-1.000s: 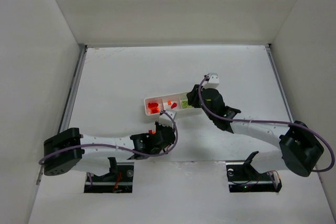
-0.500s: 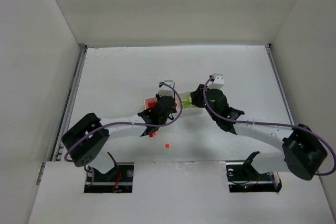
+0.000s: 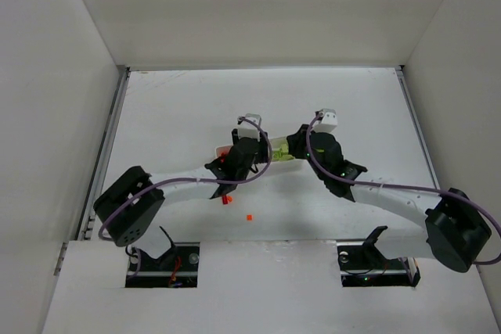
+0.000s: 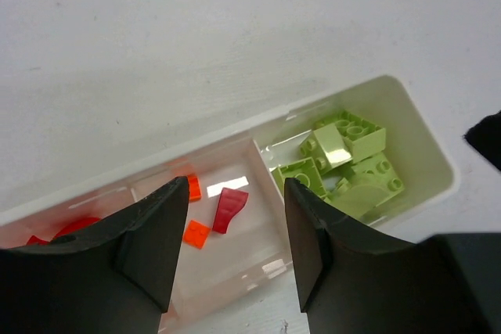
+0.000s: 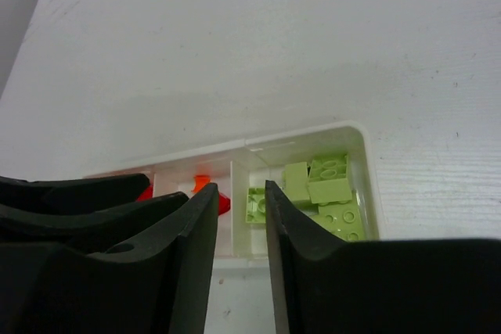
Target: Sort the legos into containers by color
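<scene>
The white table (image 3: 172,115) carried 1 long tray (image 4: 427,138), mostly covered by both wrists in the top view. The left gripper (image 4: 235,189) hung over the middle compartment, jaws moderately apart and holding nothing. The right gripper (image 5: 241,189) stood near the end compartment, jaws narrowly apart and also holding nothing.

That end compartment held the yellow-green legos (image 4: 344,158). The middle one held a dark red piece (image 4: 229,209) and 2 orange pieces (image 4: 196,234). The red legos (image 4: 74,227) in the far compartment were largely hidden behind a finger. 1 red piece (image 3: 227,199) and 2 orange pieces (image 3: 249,217) lay loose on the table, their shapes too small to make out.
</scene>
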`<move>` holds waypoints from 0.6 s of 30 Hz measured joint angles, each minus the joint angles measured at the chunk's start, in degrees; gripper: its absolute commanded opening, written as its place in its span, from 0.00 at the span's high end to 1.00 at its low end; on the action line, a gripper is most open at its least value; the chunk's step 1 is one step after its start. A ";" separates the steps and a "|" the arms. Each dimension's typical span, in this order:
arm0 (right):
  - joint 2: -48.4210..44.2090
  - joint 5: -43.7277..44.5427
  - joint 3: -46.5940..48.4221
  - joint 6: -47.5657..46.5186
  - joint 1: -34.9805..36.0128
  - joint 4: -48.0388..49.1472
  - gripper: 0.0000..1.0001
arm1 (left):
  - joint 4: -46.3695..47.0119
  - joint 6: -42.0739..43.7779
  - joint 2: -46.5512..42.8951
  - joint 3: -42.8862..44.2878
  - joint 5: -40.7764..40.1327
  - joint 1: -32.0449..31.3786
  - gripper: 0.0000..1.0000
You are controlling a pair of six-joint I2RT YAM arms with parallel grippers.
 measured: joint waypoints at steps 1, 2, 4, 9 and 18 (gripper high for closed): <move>-0.17 -0.02 0.00 -0.04 0.00 0.02 0.72 | -0.04 0.02 -1.51 -0.22 0.04 0.09 0.51; -0.26 -0.07 0.00 -0.22 0.02 0.02 0.75 | 0.00 0.02 -3.52 -0.63 0.09 0.24 0.51; -0.24 -0.26 0.02 -0.74 0.55 0.00 0.79 | 0.31 -0.02 -8.57 -2.38 0.17 0.79 0.52; 0.20 -1.07 0.98 -1.29 7.87 -1.73 0.78 | -0.87 -1.95 -25.18 -9.57 -0.09 3.80 0.53; 7.10 -3.23 1.05 -2.84 31.56 -5.20 0.52 | -10.71 -10.14 -47.43 -24.48 -0.66 14.19 0.52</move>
